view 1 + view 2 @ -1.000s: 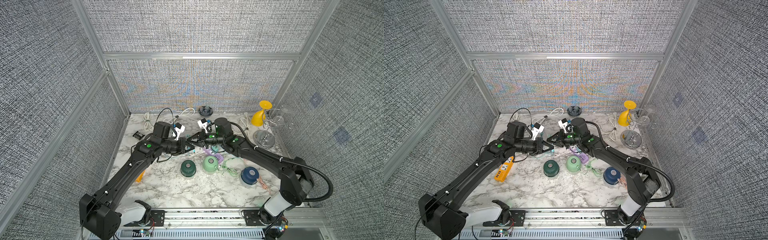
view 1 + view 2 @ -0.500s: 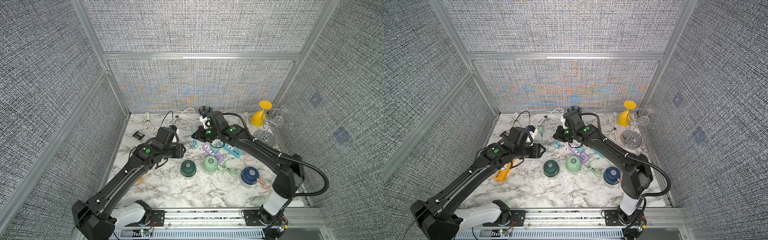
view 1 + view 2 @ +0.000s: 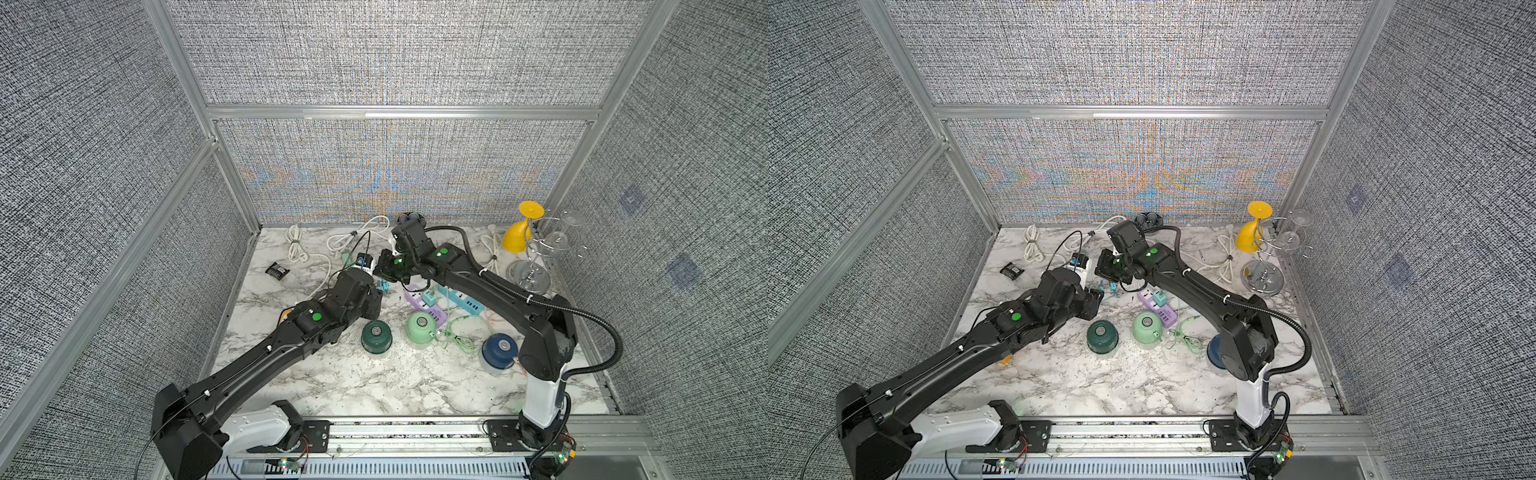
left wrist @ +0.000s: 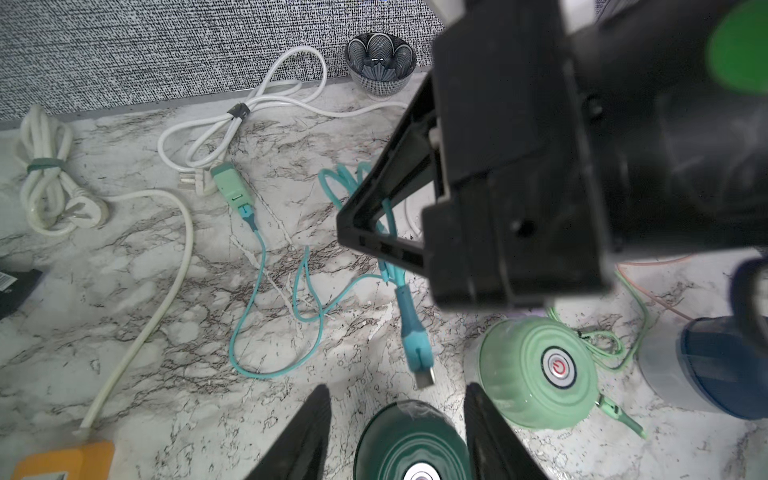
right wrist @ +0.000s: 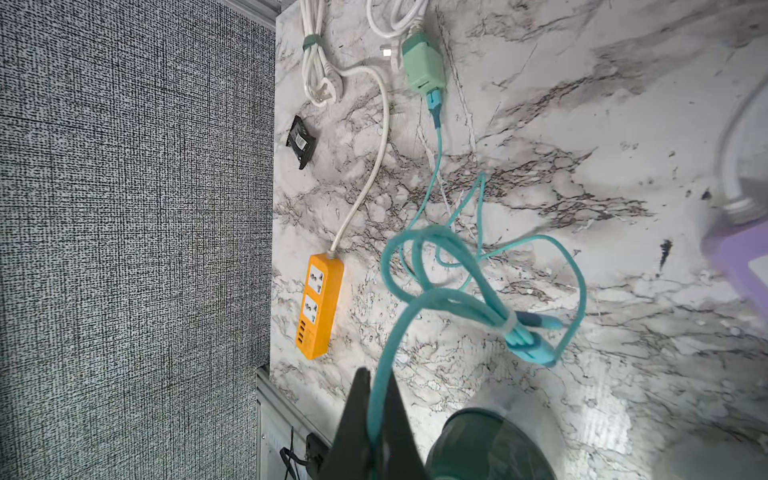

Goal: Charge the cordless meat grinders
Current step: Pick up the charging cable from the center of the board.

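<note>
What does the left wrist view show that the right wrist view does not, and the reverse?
Only the left wrist view: the mint green grinder, the navy grinder and the patterned bowl. Only the right wrist view: the sockets of the orange power strip. Both: the teal cable, pinched in the right fingers, the mint adapter and the dark green grinder.

The counter (image 3: 374, 386) is white marble with grey-brown veins. The dark green grinder (image 3: 376, 336), mint green grinder (image 3: 420, 329) and navy blue grinder (image 3: 500, 351) each have a silver button. The power strips are purple (image 3: 417, 300), light blue (image 3: 467, 303) and orange (image 5: 319, 305). The teal cable (image 4: 409, 320) meets a mint-green adapter (image 4: 227, 185). At the counter's back edge, the cords (image 4: 45, 183) are white, the dish (image 4: 380, 62) dark blue with pale petals, and the goblet (image 3: 519, 237) yellow.
</note>
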Tool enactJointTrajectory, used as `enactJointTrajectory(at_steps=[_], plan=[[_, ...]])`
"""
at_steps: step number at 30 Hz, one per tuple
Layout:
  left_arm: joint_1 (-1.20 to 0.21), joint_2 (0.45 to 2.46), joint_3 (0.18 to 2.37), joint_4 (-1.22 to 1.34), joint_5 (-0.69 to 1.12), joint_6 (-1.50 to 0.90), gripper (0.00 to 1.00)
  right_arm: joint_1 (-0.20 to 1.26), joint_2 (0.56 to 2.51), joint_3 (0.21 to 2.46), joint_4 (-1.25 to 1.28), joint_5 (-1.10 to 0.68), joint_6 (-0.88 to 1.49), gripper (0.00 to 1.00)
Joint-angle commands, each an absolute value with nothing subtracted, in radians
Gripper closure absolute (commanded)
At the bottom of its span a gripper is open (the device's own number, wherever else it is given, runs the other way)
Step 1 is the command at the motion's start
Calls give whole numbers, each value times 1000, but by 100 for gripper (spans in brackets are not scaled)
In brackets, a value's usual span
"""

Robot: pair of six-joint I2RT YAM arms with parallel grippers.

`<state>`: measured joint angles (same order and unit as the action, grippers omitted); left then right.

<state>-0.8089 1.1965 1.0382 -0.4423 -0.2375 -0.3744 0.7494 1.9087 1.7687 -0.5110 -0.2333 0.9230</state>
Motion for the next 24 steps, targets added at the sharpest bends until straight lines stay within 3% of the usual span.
enactJointTrajectory(at_steps=[1,5,9,12,16,24], plan=[[-822,1228,1057,-369,-258,-365,46,752,1912,1771,-504,-220,951,100],[-841,1276,1088,-400,-340,-376,47,752,1902,1765,-499,-221,986,100],[-854,1297,1094,-415,-378,-372,54,750,1889,1751,-493,-223,992,100],[-859,1315,1098,-434,-389,-370,68,747,1887,1747,-490,-227,996,100],[-863,1316,1098,-444,-389,-363,98,747,1883,1736,-487,-225,996,100],[-862,1307,1103,-450,-318,-353,100,746,1876,1720,-498,-209,977,100]])
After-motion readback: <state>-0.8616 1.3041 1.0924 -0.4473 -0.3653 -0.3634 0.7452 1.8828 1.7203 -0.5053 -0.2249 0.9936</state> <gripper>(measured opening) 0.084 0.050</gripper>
